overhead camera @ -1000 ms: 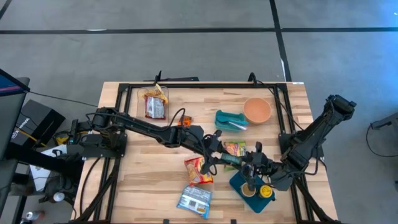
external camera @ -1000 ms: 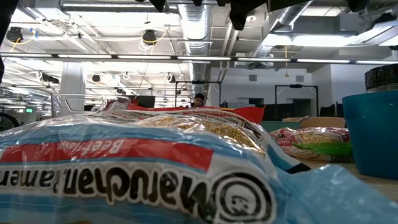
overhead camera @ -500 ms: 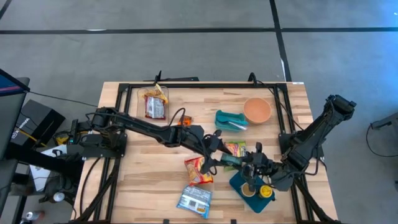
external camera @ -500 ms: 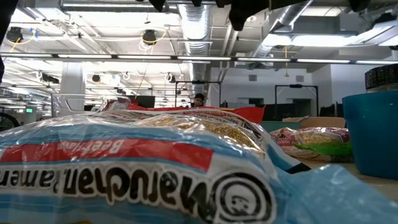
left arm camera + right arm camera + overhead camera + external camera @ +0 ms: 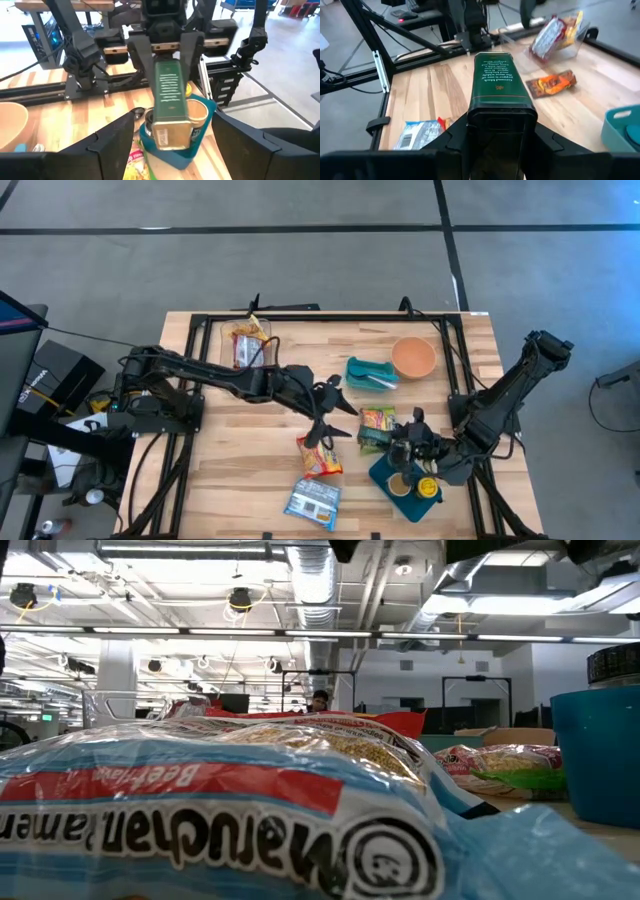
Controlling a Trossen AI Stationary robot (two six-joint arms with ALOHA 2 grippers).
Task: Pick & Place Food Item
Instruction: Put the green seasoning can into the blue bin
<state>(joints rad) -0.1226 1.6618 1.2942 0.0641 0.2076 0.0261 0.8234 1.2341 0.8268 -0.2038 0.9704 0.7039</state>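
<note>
A green rectangular tin (image 5: pixel 169 95) with a gold end hangs nearly level above the blue tray (image 5: pixel 383 477) at the front right. My right gripper (image 5: pixel 402 444) is shut on it. My left gripper (image 5: pixel 336 422) stands open a short way to the tin's left, its fingers wide apart and holding nothing. The tin's gold end (image 5: pixel 170 135) faces the left gripper. My right gripper pinches the tin's end nearest to it (image 5: pixel 500 117) between its two fingers (image 5: pixel 457 137), one on each side. The fingers come nearly level from the table's right and lie along the tin. The tin juts out toward the left, lifted clear of the tray.
On the tray stand a brown cup (image 5: pixel 200 111) and a yellow item (image 5: pixel 427 487). A green-yellow snack packet (image 5: pixel 377 418), a red packet (image 5: pixel 318 456) and a ramen packet (image 5: pixel 313 502) lie nearby. A teal container (image 5: pixel 368 372) and an orange bowl (image 5: pixel 413 357) stand farther back.
My left gripper has opened, let go of the tin's gold end, and drawn back up and toward the table's left. The tin has stayed in my right gripper above the tray.
</note>
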